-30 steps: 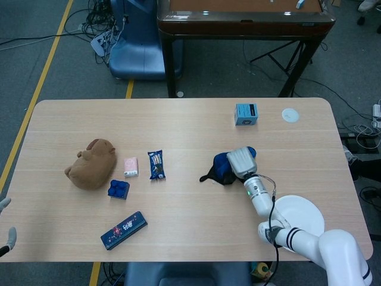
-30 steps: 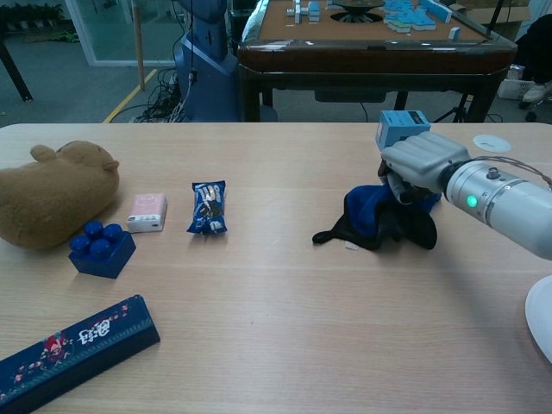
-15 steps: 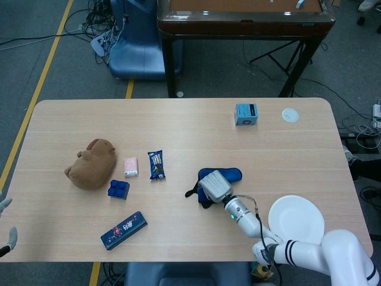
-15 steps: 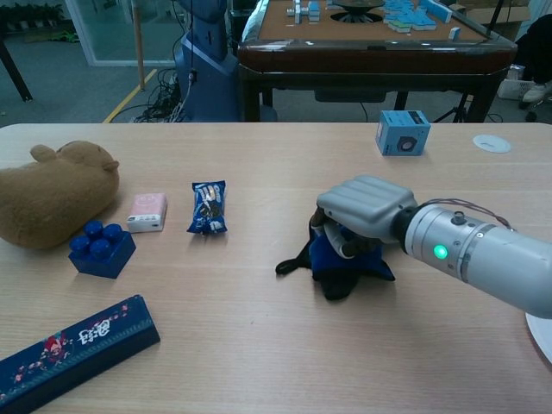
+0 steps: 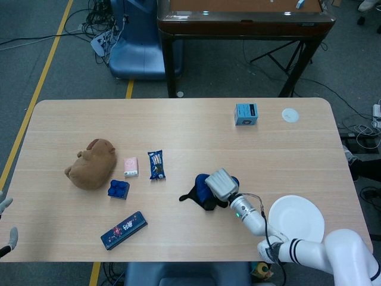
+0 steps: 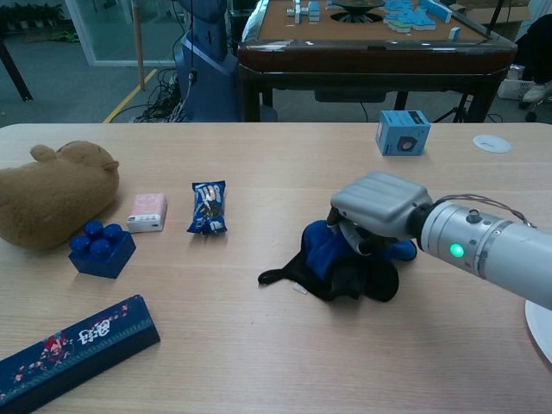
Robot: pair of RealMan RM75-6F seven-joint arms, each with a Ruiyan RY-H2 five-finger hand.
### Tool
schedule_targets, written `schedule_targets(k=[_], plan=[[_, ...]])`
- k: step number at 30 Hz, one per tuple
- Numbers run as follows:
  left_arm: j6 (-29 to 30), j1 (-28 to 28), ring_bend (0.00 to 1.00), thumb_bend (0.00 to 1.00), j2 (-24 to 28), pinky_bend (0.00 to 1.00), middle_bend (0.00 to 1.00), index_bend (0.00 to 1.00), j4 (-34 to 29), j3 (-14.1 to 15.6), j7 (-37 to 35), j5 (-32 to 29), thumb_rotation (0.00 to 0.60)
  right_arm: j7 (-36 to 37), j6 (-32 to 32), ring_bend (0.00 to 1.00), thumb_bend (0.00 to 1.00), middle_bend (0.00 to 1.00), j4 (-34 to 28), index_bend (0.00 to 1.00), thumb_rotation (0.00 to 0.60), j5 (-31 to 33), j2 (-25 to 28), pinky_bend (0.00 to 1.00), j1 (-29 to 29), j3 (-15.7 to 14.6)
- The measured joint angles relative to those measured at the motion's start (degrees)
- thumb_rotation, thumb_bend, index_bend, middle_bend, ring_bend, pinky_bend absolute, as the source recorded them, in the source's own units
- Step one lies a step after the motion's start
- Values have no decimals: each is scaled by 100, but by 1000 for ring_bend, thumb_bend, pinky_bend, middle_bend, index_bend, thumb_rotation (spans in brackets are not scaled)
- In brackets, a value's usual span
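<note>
The right hand [image 6: 379,207] sits on top of a blue and black cloth [image 6: 341,267] near the middle of the table [image 5: 178,119], its fingers curled down into the blue part, so it appears to be gripping the fabric rather than just resting on it. The cloth lies directly beneath and slightly to the left of the hand, bunched up, with its long axis running roughly left to right across the table; a thin black strap trails off its left end toward the snack packet [image 6: 208,207], though well apart from it. In the head view the right hand [image 5: 221,183] covers the right half of the cloth [image 5: 199,193], and the forearm runs back toward the white plate [image 5: 296,218] at the right front edge. The left hand [image 5: 6,235] shows only as fingertips at the far left edge of the head view, well apart from everything; it is spread rather than curled. The right hand is therefore far nearer the cloth. Further left lie a brown plush toy [image 6: 52,191], a small pink box [image 6: 147,212], a blue toy brick [image 6: 102,247] and a long dark blue case [image 6: 73,347]. A light blue box [image 6: 402,132] stands at the far side.
</note>
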Motion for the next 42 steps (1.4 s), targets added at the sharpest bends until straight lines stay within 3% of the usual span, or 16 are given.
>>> schedule_targets(k=[13,23,32,34,35,36,39,42], plan=[[9,13,0,483,3,0,0,128,32,4,-51,-9,600,-316,-61,669,1000,632,1586,837,600,878,-179,932,70,563],[-22,-4,0,483,-18,0,0,128,71,-1,-75,-14,600,207,429,670,1000,632,1144,837,600,1087,591,932,-44,1193],[-40,-10,0,483,-28,0,0,128,63,6,-35,-19,600,256,388,648,1000,616,1374,824,600,1333,682,920,-72,1253],[-39,-7,0,483,-22,0,0,128,53,7,-23,-27,600,290,305,584,978,565,1554,699,600,1382,622,852,-46,1257],[-39,-4,0,483,-20,0,0,128,46,6,-15,-36,600,306,251,524,940,513,1633,579,600,1412,597,782,-33,1262],[-41,-3,0,483,-18,0,0,128,42,6,-11,-39,600,317,186,441,868,440,1703,432,600,1456,575,693,-20,1270],[-54,-3,0,483,-15,0,0,128,32,13,11,-46,600,315,-37,255,684,281,1847,152,600,1671,523,511,30,1313],[-62,-1,0,483,-15,0,0,128,26,14,23,-60,600,269,-172,100,468,124,1914,9,600,1847,511,356,64,1343]])
